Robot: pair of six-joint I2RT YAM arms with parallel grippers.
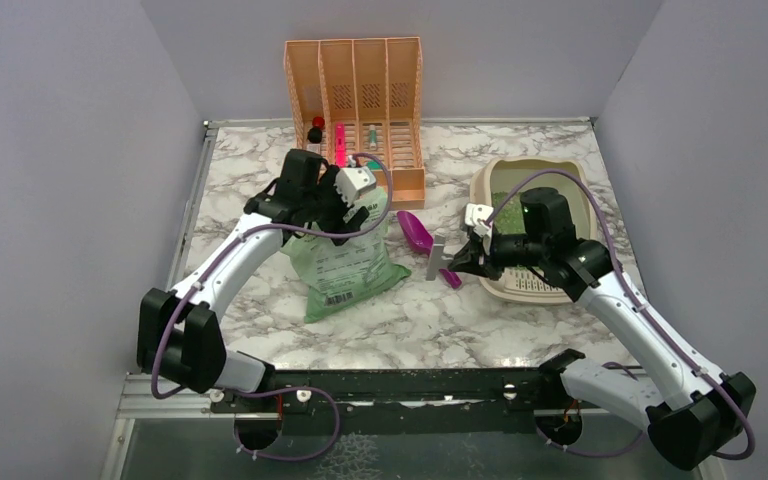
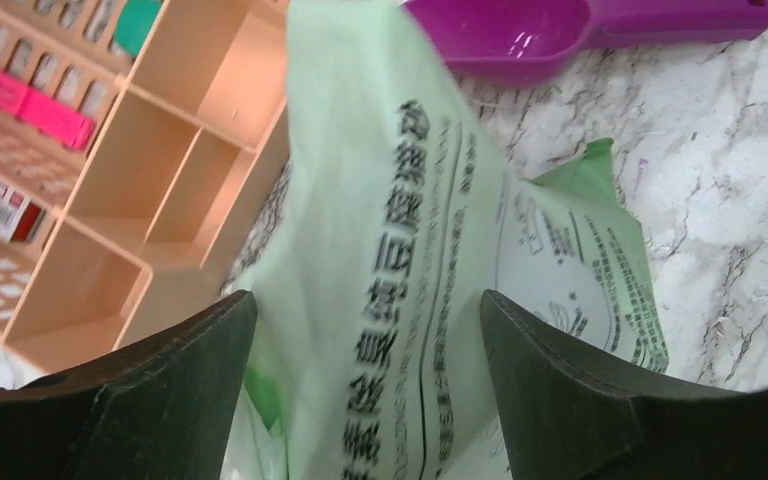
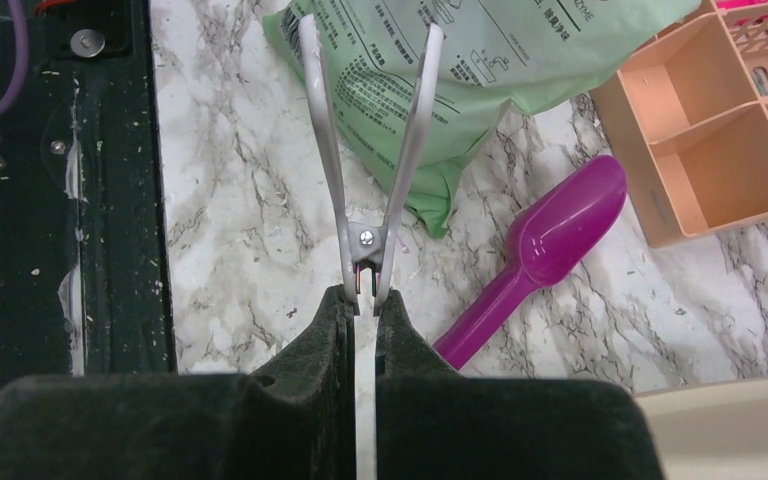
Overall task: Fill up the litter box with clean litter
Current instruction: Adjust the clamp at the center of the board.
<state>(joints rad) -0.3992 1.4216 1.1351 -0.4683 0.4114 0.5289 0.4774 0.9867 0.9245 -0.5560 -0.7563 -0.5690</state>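
Rightmost, the litter box (image 1: 532, 286) holds clean litter (image 1: 508, 195) at its far end. Left of it, the left gripper (image 2: 365, 305) is open around the green bag (image 1: 345, 268). Just beside the box's left rim, the right gripper (image 3: 363, 300) is closed on a spread grey bag clip.

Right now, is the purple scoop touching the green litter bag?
Apart. The right wrist view shows a strip of marble tabletop between the purple scoop and the nearest edge of the green litter bag.
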